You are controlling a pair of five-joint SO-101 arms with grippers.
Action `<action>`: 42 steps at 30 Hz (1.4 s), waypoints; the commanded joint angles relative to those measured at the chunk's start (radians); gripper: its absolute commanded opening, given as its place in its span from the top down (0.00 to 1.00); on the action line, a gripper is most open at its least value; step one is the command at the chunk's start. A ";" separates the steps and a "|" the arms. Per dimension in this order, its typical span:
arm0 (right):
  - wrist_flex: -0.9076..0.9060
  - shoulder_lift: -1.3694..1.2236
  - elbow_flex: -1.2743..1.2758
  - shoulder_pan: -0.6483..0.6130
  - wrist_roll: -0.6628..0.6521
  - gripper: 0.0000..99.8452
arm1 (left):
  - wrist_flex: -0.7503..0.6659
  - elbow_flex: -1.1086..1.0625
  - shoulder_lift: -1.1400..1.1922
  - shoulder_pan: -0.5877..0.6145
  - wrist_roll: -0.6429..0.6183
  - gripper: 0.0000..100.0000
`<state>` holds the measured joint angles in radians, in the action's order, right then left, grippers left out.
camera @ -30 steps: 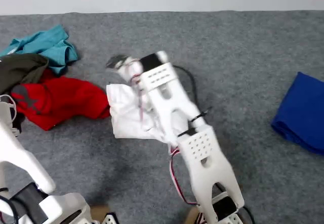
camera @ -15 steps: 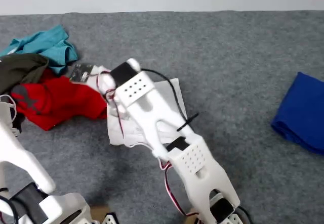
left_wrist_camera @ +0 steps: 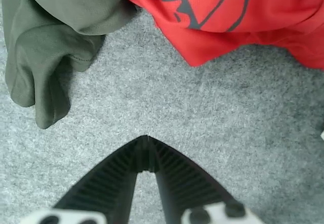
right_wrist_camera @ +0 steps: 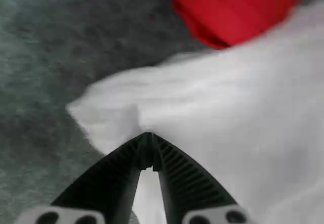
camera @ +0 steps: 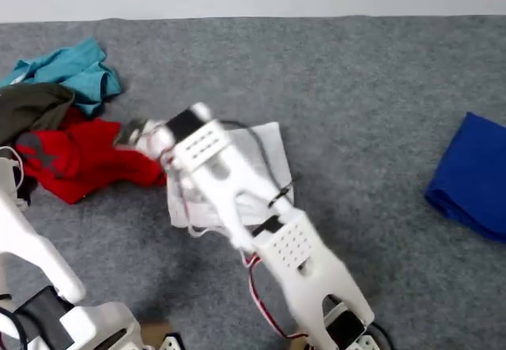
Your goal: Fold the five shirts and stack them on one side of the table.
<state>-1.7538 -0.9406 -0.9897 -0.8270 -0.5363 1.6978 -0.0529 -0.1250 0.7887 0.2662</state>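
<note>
Right arm [camera: 237, 200] stretches over the white shirt [camera: 265, 146], which lies mid-worktop [camera: 356, 81], its edge touching the red shirt [camera: 87, 156]. Right jaws are together, tips at a white fold; I cannot tell whether cloth is pinched. Left jaws are together on nothing, above bare grey near the olive shirt [left_wrist_camera: 45, 42] and the red one. Teal shirt [camera: 71, 69] touches the olive at the far left. Blue shirt [camera: 474, 176] lies folded at the right edge, well apart.

White shirt [camera: 265, 141] partly under right arm [camera: 296, 247]
</note>
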 commanded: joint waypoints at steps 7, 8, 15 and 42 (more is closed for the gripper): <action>-0.038 0.219 0.160 -0.058 -0.009 0.99 | -0.031 0.005 -0.046 -0.006 0.005 1.00; -0.038 0.237 0.164 -0.042 -0.008 0.99 | -0.032 0.007 -0.046 -0.006 0.005 1.00; -0.024 0.231 0.167 0.021 -0.002 0.99 | -0.041 0.005 -0.040 -0.006 0.006 1.00; 0.027 0.176 -0.018 0.265 0.032 0.99 | -0.048 0.005 -0.040 -0.008 0.006 1.00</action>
<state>-1.7476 -0.7979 -0.9636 -0.6045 -0.5163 1.6594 -0.0529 -0.1250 0.7887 0.2662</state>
